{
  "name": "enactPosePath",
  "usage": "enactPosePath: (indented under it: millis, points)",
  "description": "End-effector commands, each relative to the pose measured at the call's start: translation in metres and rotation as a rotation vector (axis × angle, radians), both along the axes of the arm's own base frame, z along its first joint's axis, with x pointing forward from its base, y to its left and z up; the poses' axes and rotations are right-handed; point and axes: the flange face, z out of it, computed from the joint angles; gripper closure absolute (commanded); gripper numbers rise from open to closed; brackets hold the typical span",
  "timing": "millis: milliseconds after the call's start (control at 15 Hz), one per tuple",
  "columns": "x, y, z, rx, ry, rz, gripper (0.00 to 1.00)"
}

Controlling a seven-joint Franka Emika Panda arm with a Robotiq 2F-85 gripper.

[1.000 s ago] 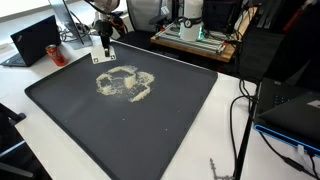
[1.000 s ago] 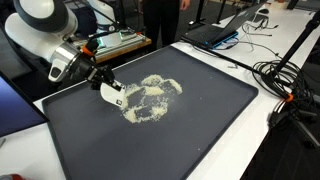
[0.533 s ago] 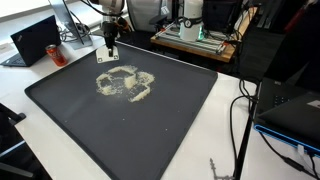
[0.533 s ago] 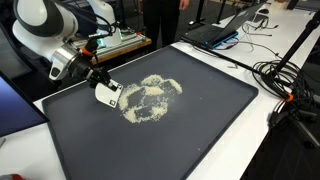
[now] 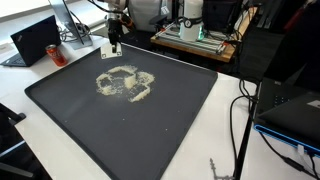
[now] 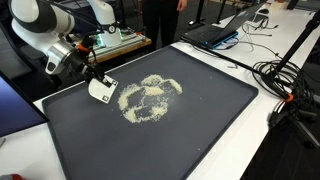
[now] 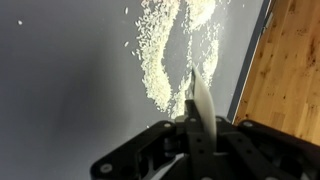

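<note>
A pile of pale, rice-like grains [image 5: 125,83] [image 6: 150,97] [image 7: 165,50] lies in a loose ring on a large dark mat [image 5: 150,130] [image 6: 190,130] [image 7: 60,90]. My gripper [image 5: 113,40] [image 6: 90,76] [image 7: 192,125] is shut on a thin white card [image 5: 108,51] [image 6: 102,88] [image 7: 198,95], which shows edge-on in the wrist view. The card hangs just above the mat, beside the pile's edge and near the mat's border, apart from the grains.
A black laptop [image 5: 35,40] sits off one mat corner, another laptop [image 6: 225,28] beyond the far side. Cables [image 6: 285,85] trail past the mat. A wooden surface [image 7: 290,70] borders the mat. A machine on a wooden stand [image 5: 195,35] is behind it.
The gripper has carried the card away from the grain pile toward the mat's border and turned it somewhat. The grains have not moved.
</note>
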Motion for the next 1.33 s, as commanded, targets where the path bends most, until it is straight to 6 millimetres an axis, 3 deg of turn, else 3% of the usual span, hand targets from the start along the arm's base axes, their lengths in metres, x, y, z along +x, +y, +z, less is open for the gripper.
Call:
enactPosePath:
  millis: [0, 200, 533, 867, 1267]
  points:
    - [-0.011, 0.011, 0.037, -0.055, -0.035, -0.011, 0.99]
    - [-0.009, 0.016, 0.067, -0.134, -0.036, -0.026, 0.99]
    - [0.012, 0.037, 0.12, -0.347, -0.009, 0.021, 0.99]
    - [0.039, 0.085, 0.164, -0.59, 0.001, 0.261, 0.99]
    - [0.044, 0.144, 0.186, -0.777, 0.002, 0.619, 0.99]
